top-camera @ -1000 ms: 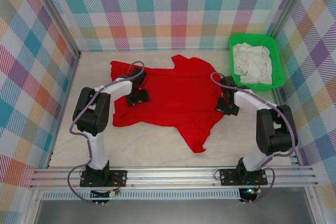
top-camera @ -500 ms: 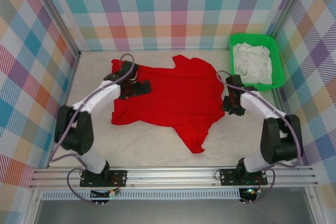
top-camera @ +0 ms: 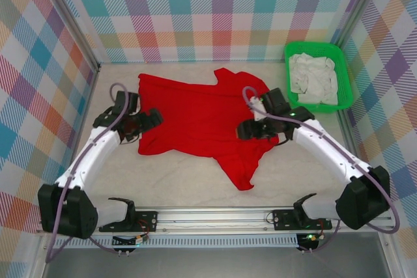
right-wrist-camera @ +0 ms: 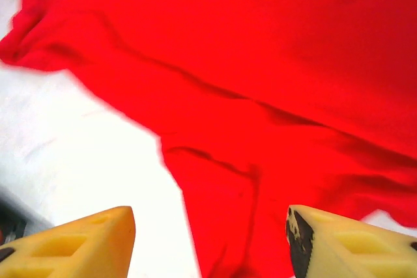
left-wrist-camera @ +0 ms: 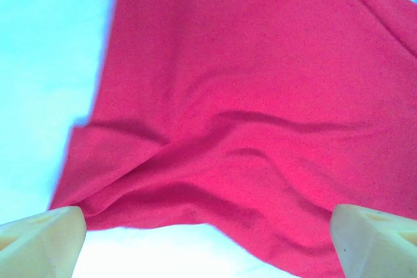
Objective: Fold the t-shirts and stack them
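A bright red t-shirt [top-camera: 195, 112] lies spread and slightly rumpled on the white table, with one sleeve trailing toward the front at the lower right. My left gripper [top-camera: 154, 119] hovers at the shirt's left edge. In the left wrist view its fingers [left-wrist-camera: 42, 242] stand wide apart, open [left-wrist-camera: 208, 245], over the wrinkled red hem [left-wrist-camera: 247, 83]. My right gripper [top-camera: 244, 131] hangs over the shirt's right part. It is open too [right-wrist-camera: 212, 245], with nothing between its yellow fingers [right-wrist-camera: 78, 242]; red cloth [right-wrist-camera: 260, 50] and bare table lie below.
A green basket [top-camera: 346, 83] holding crumpled white cloth [top-camera: 313, 77] stands at the back right. Checked walls close in the table on three sides. Bare table [top-camera: 182, 180] runs along the front, between the shirt and the arm bases.
Both grippers have opened. The left one drew back from over the shirt to its left edge. The right one swung left from the shirt's right edge to above the cloth.
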Robot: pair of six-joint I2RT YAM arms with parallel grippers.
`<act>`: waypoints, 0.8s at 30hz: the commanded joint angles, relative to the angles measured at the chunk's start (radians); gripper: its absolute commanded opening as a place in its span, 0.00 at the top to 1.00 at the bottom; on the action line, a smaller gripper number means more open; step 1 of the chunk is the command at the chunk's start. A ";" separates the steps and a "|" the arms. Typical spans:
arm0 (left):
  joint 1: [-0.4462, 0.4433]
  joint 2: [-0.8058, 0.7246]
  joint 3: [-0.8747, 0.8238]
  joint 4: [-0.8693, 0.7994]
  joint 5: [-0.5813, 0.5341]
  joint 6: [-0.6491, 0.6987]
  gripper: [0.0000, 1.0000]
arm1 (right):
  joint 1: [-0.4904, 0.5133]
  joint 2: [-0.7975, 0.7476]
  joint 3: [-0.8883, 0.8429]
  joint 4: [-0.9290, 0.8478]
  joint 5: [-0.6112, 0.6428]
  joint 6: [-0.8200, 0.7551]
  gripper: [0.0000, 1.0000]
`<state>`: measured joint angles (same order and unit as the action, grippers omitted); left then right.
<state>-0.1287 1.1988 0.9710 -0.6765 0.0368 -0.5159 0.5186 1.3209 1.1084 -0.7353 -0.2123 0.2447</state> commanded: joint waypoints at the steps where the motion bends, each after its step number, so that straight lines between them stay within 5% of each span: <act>1: 0.102 -0.126 -0.076 -0.077 0.022 -0.065 0.05 | 0.104 0.093 0.059 0.029 -0.043 -0.058 0.37; 8: 0.203 -0.127 -0.154 -0.102 0.104 -0.067 0.06 | 0.300 0.420 0.321 0.007 0.036 -0.133 0.39; 13: 0.215 -0.071 -0.240 0.053 0.176 -0.091 0.18 | 0.366 0.626 0.515 -0.064 0.097 -0.130 0.44; 17: 0.208 0.022 -0.211 0.086 0.168 -0.052 0.29 | 0.364 0.640 0.507 -0.063 0.125 -0.077 0.48; 24: 0.136 0.235 -0.058 0.017 -0.027 -0.012 0.36 | 0.303 0.556 0.366 -0.027 0.138 0.011 0.55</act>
<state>0.0315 1.3788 0.8528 -0.6331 0.1013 -0.5541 0.8497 1.9350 1.5280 -0.7540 -0.0853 0.1986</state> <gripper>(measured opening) 0.648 0.452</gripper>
